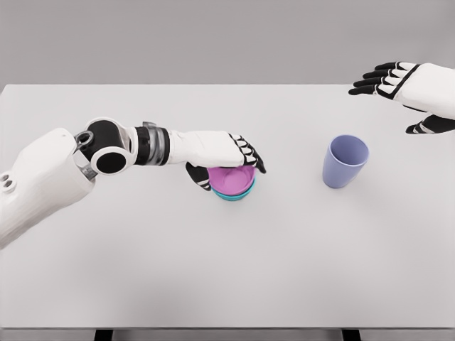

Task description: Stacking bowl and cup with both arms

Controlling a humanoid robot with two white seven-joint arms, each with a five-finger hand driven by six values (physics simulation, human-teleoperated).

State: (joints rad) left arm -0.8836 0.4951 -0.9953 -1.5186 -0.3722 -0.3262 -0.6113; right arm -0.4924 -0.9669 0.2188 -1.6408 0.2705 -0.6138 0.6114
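White table, grey wall behind. Left hand curled around pink bowl nested in teal bowl. Lavender cup upright right of the bowls. Right hand spread, empty, beyond the cup.

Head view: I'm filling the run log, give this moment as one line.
left hand: shut on pink bowl | bowl: nested in teal bowl | right hand: open, raised | cup: upright, untouched

Setting: simulated test bench, not a lived-in room.
My arms reach over a plain white table against a flat, featureless grey backdrop; surfaces look rendered.
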